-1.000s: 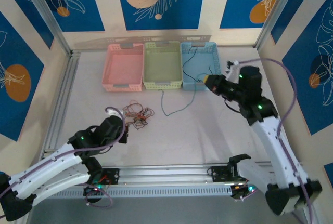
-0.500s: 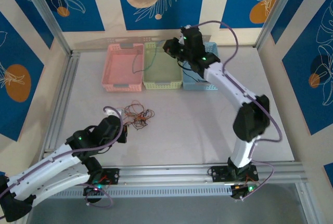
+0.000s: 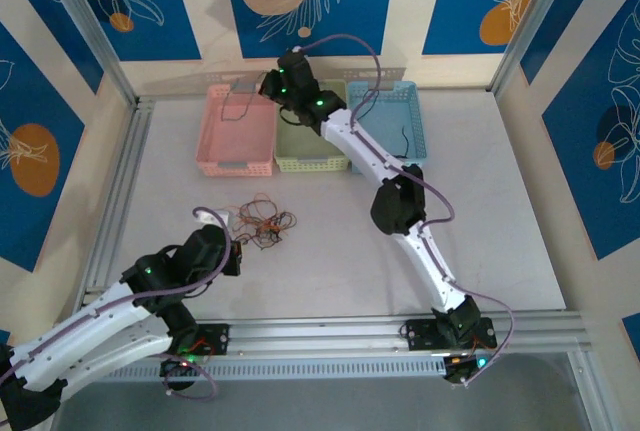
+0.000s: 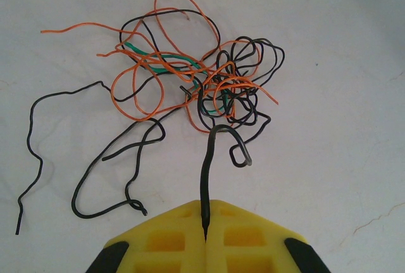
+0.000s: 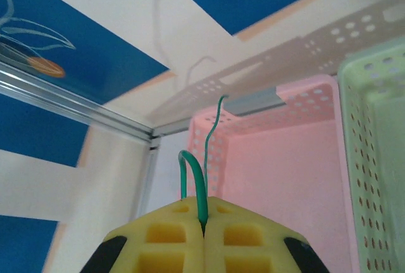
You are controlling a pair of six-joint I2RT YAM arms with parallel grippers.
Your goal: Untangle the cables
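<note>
The tangle of cables lies on the table in front of the pink basket, on the side nearer the arms. Your left gripper is clamped on one black strand. The teal-green cable, which trailed on the table a second ago, now hangs over the pink basket. It is pinched in your right gripper, which has swung across from the blue basket. That cable looks free, so it is likely ready to drop.

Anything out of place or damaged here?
Nothing stands out. The cables lie knotted on the table, one black strand pinched by the left gripper; the right gripper holds a green cable at the pink basket.
</note>
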